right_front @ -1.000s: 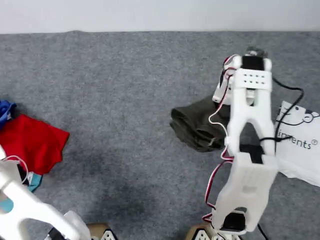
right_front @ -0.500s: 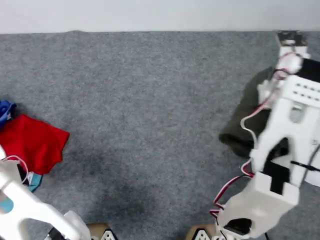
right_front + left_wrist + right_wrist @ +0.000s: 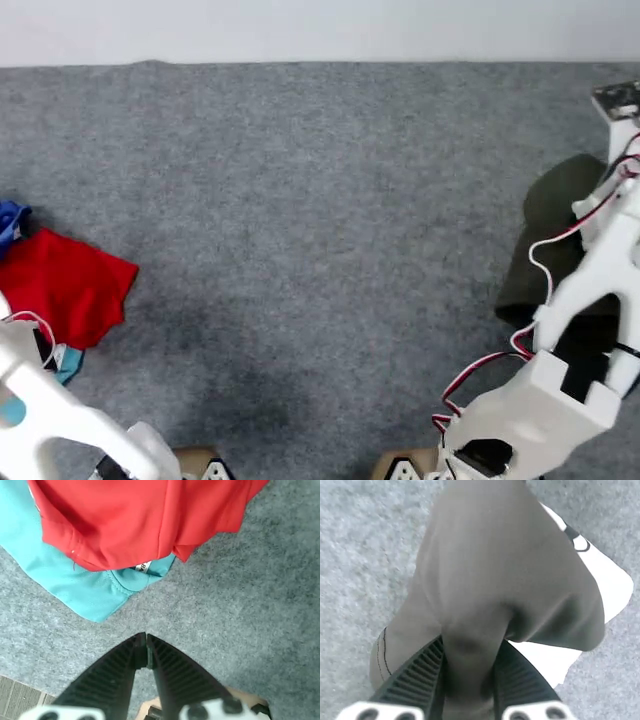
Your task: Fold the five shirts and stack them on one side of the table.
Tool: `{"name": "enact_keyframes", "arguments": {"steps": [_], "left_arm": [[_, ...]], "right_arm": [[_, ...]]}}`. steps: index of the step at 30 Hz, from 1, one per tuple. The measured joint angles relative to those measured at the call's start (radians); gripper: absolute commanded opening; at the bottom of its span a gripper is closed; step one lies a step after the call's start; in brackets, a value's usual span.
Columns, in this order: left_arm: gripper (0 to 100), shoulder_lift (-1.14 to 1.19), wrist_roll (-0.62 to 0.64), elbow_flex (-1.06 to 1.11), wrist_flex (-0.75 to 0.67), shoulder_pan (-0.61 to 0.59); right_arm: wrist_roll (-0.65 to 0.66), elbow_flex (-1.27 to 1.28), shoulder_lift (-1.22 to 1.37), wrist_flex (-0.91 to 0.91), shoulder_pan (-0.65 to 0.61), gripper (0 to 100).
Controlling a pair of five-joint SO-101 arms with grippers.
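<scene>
The table (image 3: 300, 180) gives you one side for the stack, and by the look of it that is the right edge, so treat this step as placing, not folding. Your right arm (image 3: 560, 380) reaches to that edge with the olive shirt (image 3: 545, 230) hanging bunched from it. The shirt lies partly over the white shirt (image 3: 615, 582), which sits flat on the table underneath. Bring the olive bundle down squarely over the white one and let its free end touch first. Then lay the rest along it, so the fold does not spill open or slide off the far side. The right gripper (image 3: 470, 647) has its fingers pinching a thick ridge of olive cloth. Let go only once the weight rests on the stack, then lift straight up so no fabric drags. On the left side wait the red shirt (image 3: 65, 280), the teal shirt (image 3: 75, 580) under it and a blue shirt (image 3: 8, 225) at the edge. The left gripper (image 3: 146, 652) hovers just beside the teal one, fingers pressed together on nothing, so spread them before reaching.
</scene>
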Motion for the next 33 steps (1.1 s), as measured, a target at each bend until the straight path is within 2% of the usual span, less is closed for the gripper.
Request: {"name": "enact_keyframes", "arguments": {"steps": [8,21,33], "left_arm": [[1,0.000,0.000,0.000,0.000,0.000],[1,0.000,0.000,0.000,0.000,0.000],[1,0.000,0.000,0.000,0.000,0.000]], "right_arm": [[0.006,-0.035,-0.002,0.003,0.031,0.9],[-0.068,-0.040,-0.161,0.003,-0.114,0.9],[0.041,-0.040,-0.006,-0.031,0.078,0.9]]}}
